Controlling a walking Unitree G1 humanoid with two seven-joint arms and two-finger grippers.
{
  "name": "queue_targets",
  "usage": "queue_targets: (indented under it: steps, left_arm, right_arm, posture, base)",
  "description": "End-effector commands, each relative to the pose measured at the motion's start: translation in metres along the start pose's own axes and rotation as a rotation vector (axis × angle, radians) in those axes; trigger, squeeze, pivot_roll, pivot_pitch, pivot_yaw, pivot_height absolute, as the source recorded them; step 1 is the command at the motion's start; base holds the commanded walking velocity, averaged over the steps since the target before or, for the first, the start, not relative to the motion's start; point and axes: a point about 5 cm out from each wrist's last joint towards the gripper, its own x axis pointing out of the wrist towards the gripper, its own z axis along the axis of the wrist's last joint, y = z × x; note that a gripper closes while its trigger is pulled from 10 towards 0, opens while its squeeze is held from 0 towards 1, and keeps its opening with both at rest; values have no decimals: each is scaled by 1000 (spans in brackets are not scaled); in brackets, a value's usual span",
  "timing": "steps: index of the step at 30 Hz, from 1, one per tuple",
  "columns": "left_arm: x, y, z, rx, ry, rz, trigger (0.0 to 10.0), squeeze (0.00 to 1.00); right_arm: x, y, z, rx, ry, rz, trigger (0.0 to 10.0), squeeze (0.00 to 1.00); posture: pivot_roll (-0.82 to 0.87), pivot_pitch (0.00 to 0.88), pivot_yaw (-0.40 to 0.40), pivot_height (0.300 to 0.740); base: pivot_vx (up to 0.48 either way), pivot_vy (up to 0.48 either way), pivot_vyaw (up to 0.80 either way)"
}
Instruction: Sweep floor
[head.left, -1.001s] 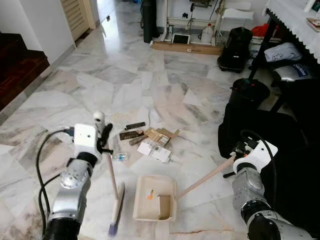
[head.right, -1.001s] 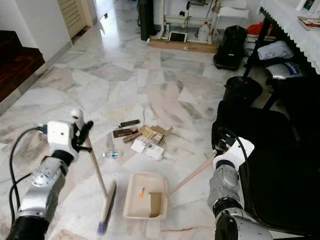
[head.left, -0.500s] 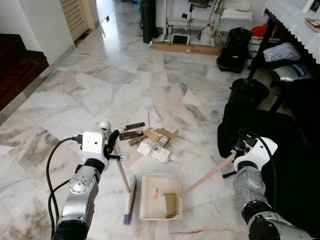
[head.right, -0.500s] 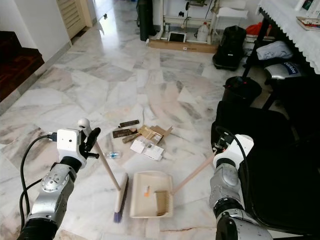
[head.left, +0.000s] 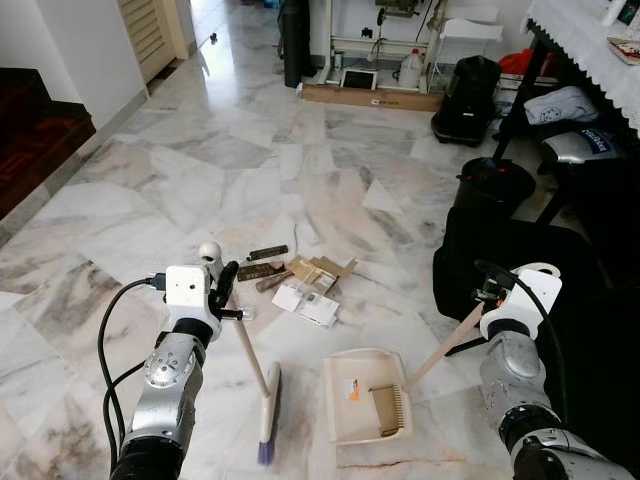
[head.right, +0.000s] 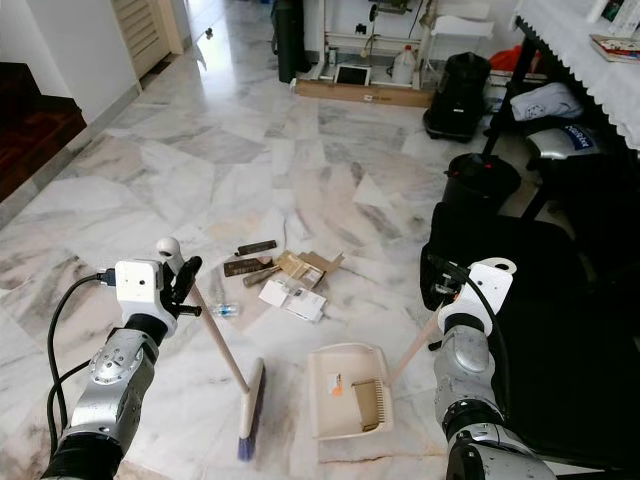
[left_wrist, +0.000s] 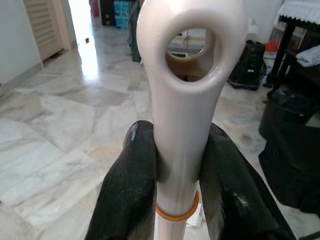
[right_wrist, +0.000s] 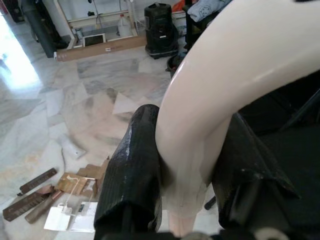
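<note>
The broom (head.left: 258, 377) is held by the left pincer (head.left: 216, 293) near the top of its pale handle, the stick slanting down to the head, which rests on the marble floor (head.left: 200, 170) just left of the dustpan (head.left: 365, 396). The dustpan lies flat on the floor, a small orange scrap (head.left: 352, 392) seen inside it, and its long handle is clamped by the right pincer (head.right: 447, 300) at the upper end. Ahead of both, a litter pile (head.left: 300, 280) of cardboard bits, paper and dark strips is spread on the tiles, well apart from the broom head and the pan.

From the left wrist view the grip is made plain: two black fingers (left_wrist: 129, 185) are pressed on either side of the broom's handle, just under its hanging loop, with an orange ring below them. In the right wrist view the fingers (right_wrist: 132, 170) are seen closed around the dustpan's curved cream handle, the litter visible beyond on the floor. Black bags (head.left: 472, 85) and a bin (head.left: 497, 183) are caught at the right.
</note>
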Motion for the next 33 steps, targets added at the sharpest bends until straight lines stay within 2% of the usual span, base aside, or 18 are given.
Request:
queue_targets:
  steps: [1, 7, 11, 17, 21, 28, 33]
  left_arm:
    - [5, 2, 7, 4, -41, 8, 10000, 0]
    - [9, 0, 9, 3, -47, 3, 10000, 0]
    - [10, 1, 11, 1, -52, 3, 10000, 0]
    - [11, 1, 11, 6, -52, -6, 10000, 0]
    - [10, 2, 10, 24, -48, -11, 10000, 0]
    - [11, 8, 16, 62, -68, 0, 10000, 0]
    - [10, 9, 13, 70, -58, 16, 10000, 0]
  right_arm:
    - [4, 2, 13, 9, -66, 7, 10000, 0]
    - [5, 1, 14, -30, -64, 2, 10000, 0]
    - [5, -7, 17, -59, -75, -14, 10000, 0]
    - [5, -4, 19, -118, -87, 2, 10000, 0]
    - [5, 0, 20, -113, -97, 8, 10000, 0]
    - [8, 12, 38, -72, -172, 48, 10000, 0]
    - [9, 14, 44, -10, -188, 45, 10000, 0]
  posture:
    - [13, 0, -28, 740]
    - [1, 0, -31, 740]
    - [-21, 0, -17, 740]
    - [-20, 0, -6, 740]
    - [-8, 0, -3, 740]
    - [-7, 0, -8, 740]
    - [-12, 0, -9, 740]
  base:
    - [0, 0, 0]
    - [0, 0, 0]
    - [0, 0, 0]
    - [0, 0, 0]
    - [0, 0, 0]
    - [0, 0, 0]
    - [0, 0, 0]
